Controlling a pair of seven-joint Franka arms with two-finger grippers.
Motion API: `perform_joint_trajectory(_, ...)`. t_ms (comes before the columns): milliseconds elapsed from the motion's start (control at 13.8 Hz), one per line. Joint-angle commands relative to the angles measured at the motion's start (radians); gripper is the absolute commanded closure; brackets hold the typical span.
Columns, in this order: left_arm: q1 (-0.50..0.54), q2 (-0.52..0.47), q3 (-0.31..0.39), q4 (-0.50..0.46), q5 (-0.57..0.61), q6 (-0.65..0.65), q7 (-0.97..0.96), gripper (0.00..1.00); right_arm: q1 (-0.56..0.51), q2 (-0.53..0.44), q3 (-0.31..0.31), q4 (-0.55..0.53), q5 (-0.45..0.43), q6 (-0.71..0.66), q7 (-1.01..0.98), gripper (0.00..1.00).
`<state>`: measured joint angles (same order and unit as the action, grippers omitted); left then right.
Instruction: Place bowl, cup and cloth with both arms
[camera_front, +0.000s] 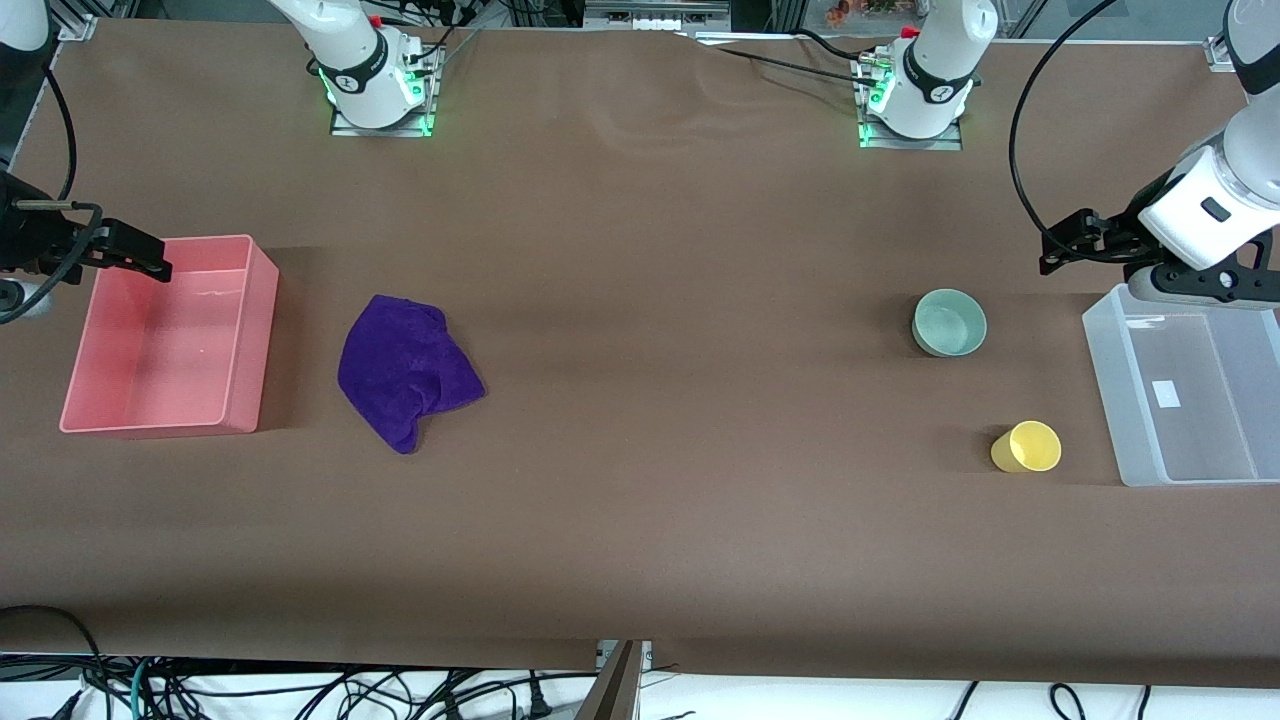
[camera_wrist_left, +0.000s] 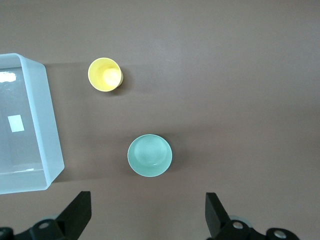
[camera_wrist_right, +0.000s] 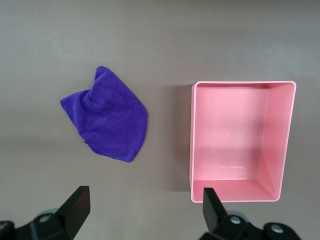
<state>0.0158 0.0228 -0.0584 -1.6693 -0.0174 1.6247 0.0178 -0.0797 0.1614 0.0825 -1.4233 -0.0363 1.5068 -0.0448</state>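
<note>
Both tools hang in the air with their fingers spread wide and nothing between them. On the left arm, the left tool (camera_front: 1062, 245) hovers above the tabletop (camera_front: 640, 520) at the left arm's end, beside the rim of a clear plastic bin (camera_front: 1110, 390); its two black fingers (camera_wrist_left: 75, 212) show wide apart in the left wrist view. On the right arm, the right tool (camera_front: 140, 258) hovers over the edge of a pink bin (camera_front: 262, 340) at the right arm's end, its fingers (camera_wrist_right: 75, 205) equally spread. A pale mint-green bowl (camera_front: 949, 322) stands upright on the tabletop near the clear bin. A yellow cup (camera_front: 1027, 447) stands nearer the front camera than the bowl, apart from it and close to the clear bin. A deep-purple cloth (camera_front: 405, 368) lies crumpled on the tabletop just beside the pink bin, not touching it, and well apart from the bowl and cup.
</note>
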Motion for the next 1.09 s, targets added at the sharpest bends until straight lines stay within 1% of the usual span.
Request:
perform_joint_trajectory(0,-0.007,0.016,-0.005,0.036,0.03,-0.028,-0.016,0.0,-0.003,0.004,0.002,0.021,0.002,-0.016,0.0,0.0)
perform_joint_trajectory(507,-0.007,0.016,-0.006,0.033,0.03,-0.031,-0.009,0.0,-0.003,0.004,0.002,0.021,0.001,-0.014,0.0,0.0)
perform_joint_trajectory(725,-0.005,0.016,-0.005,0.025,0.03,-0.078,-0.012,0.0,-0.003,0.004,0.002,0.021,0.001,-0.013,0.0,0.0)
perform_joint_trajectory(1014,0.01,0.037,0.002,0.016,0.031,-0.092,-0.009,0.0,-0.003,0.004,0.002,0.021,0.003,-0.011,-0.001,0.0)
